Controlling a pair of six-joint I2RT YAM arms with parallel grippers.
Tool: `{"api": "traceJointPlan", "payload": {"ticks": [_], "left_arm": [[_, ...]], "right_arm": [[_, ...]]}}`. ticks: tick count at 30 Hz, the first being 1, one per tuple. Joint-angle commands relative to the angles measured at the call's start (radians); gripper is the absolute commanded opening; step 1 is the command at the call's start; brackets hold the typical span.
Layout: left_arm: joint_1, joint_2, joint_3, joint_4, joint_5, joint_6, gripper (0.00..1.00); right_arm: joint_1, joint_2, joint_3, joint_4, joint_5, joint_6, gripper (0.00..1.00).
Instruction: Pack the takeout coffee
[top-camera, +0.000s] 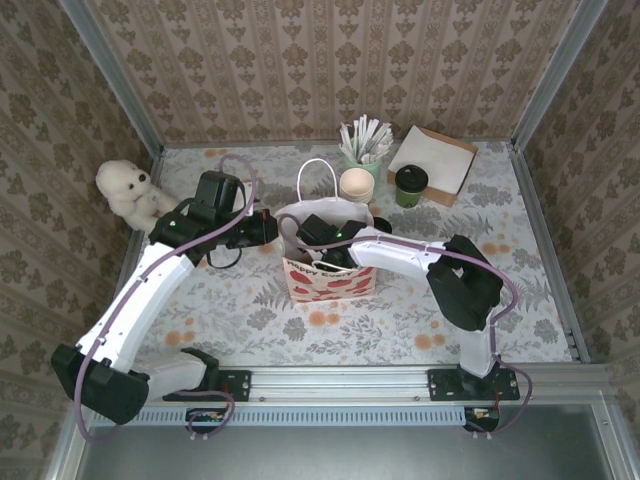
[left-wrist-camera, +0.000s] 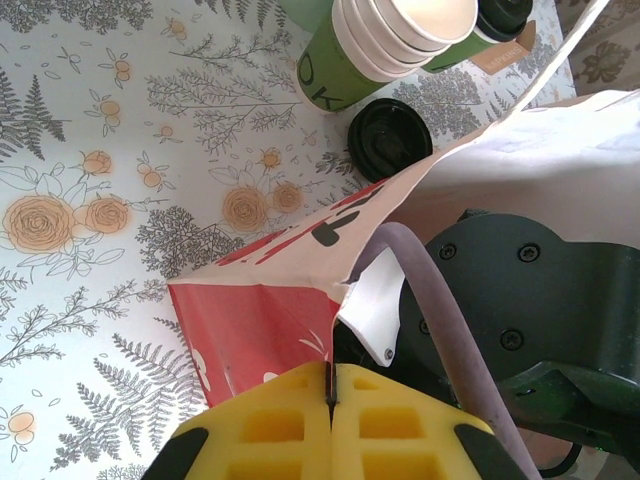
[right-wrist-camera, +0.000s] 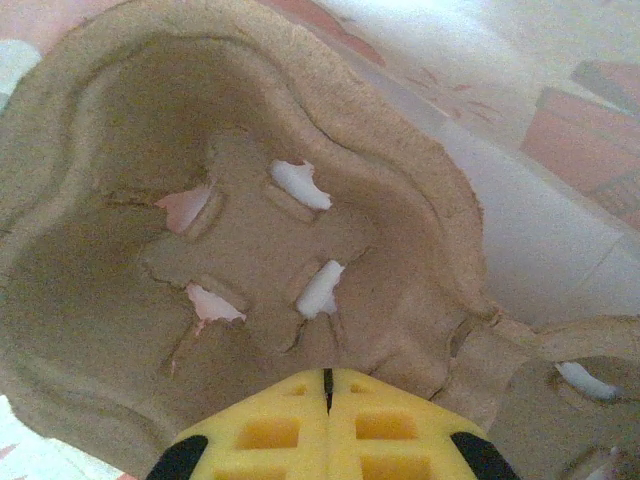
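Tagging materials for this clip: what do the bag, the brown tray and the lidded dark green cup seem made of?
Paper bag: thin matte paper, printed red, creased and folded at its edge.
Brown tray: probably moulded pulp; rough fibrous surface, pressed ridges, torn-looking slots.
Takeout coffee: likely a paper cup with a black plastic lid; too small to confirm.

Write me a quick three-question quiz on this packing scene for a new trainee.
1. True or false: the takeout coffee is already inside the paper bag.
2. The left gripper is: A) open above the table, B) shut on the paper bag's edge, C) shut on the takeout coffee.
3. Name the moulded brown thing right in front of the right gripper.

Key
1. False: it stands on the table behind the bag.
2. B
3. A pulp cup carrier.
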Motion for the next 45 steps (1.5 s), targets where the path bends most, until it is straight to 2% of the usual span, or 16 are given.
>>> {"api": "traceJointPlan", "payload": {"ticks": [1, 6, 11, 23, 34, 42, 45], "left_arm": [[0.006, -0.001, 0.027, -0.023, -0.004, 0.023, 0.05], [0.006, -0.002, 0.027, -0.022, 0.003, 0.02, 0.05], [0.007, 0.0, 0.027, -0.023, 0.002, 0.02, 0.05], [0.005, 0.005, 0.035, -0.029, -0.009, 0.024, 0.04], [0.007, 0.008, 0.042, -0.042, -0.027, 0.033, 0.04], [0.007, 0.012, 0.043, -0.04, -0.026, 0.032, 0.04], [0.005, 0.01, 0.04, -0.048, -0.028, 0.031, 0.03]], "right_arm": [[0.001, 0.078, -0.006, -0.043, 0.104, -0.029, 0.03], [0.004, 0.1, 0.029, -0.046, 0.202, -0.042, 0.03], [0.004, 0.059, 0.05, -0.028, 0.213, -0.049, 0.04], [-0.006, -0.032, 0.067, -0.048, -0.132, -0.097, 0.06], [-0.017, -0.004, 0.093, -0.2, -0.274, -0.28, 0.03], [-0.017, 0.094, 0.086, -0.195, -0.191, -0.267, 0.03], [-0.016, 0.112, 0.096, -0.195, -0.085, -0.25, 0.04]]}}
